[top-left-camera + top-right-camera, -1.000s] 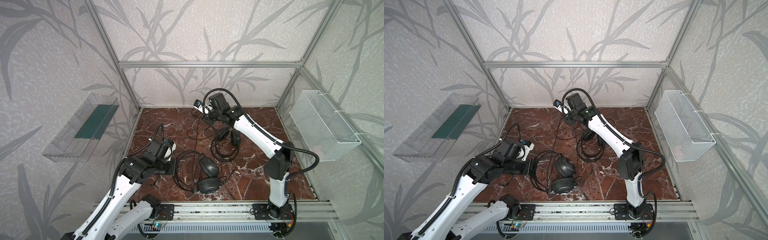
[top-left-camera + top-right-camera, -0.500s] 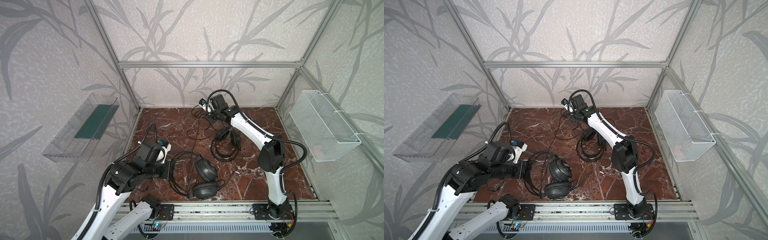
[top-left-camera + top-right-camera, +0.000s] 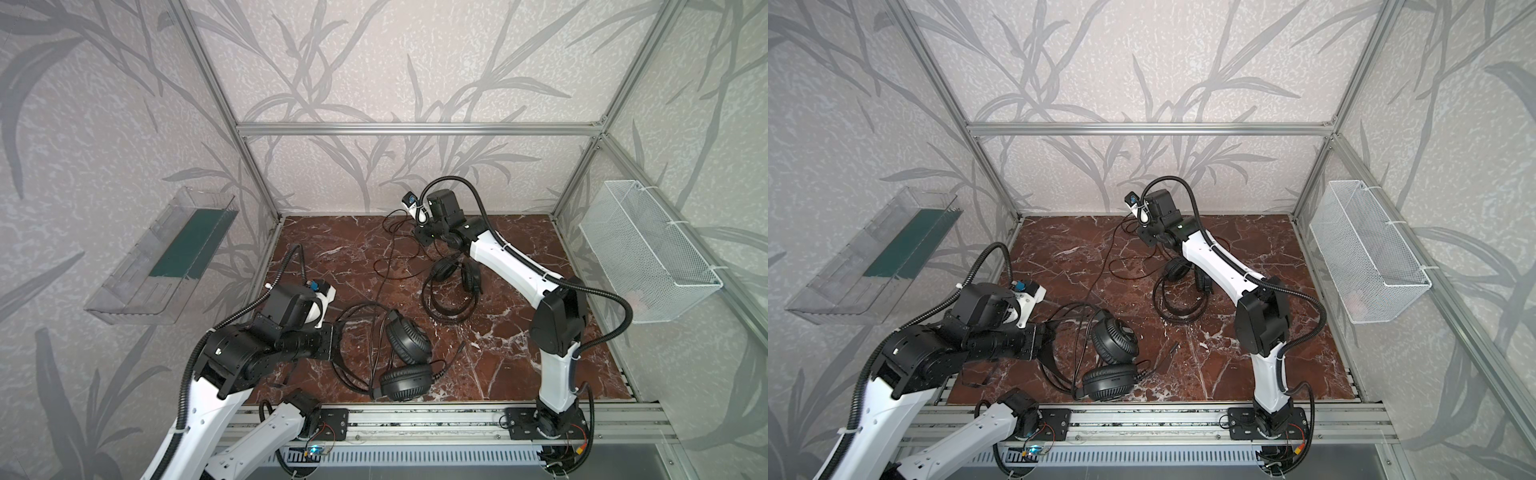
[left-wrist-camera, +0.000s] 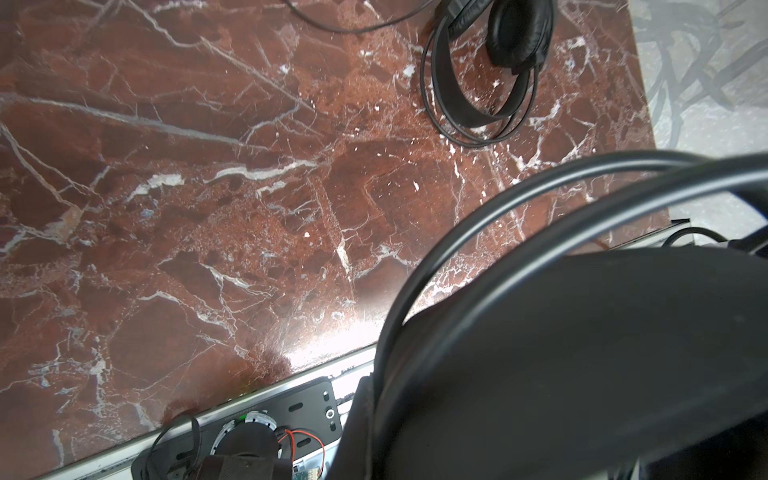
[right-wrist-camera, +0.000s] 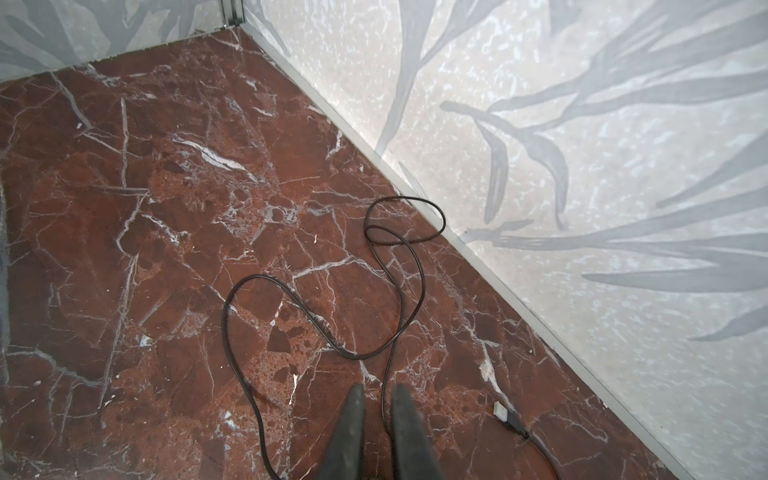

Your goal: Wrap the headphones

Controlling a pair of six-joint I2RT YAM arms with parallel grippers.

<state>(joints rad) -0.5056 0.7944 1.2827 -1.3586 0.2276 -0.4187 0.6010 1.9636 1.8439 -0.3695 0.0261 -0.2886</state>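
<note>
Two headsets (image 3: 405, 343) (image 3: 471, 278); two arms (image 3: 245, 353) (image 3: 511, 266); one clear tray (image 3: 137, 286); one wire basket (image 3: 648, 257); one marble tabletop (image 3: 332, 257).

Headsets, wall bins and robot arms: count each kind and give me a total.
Black headsets: 2, near headset, far headset
Clear plastic bin: 1
White wire basket: 1
Robot arms: 2, left arm, right arm
Total: 6

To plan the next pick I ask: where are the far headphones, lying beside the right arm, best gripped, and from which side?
Grip the far headphones at the headband arc: it lies flat on the table, bowed toward the front rail, away from the earcups. Probably come from above on the front side, since the right arm reaches over the earcup end.
</note>
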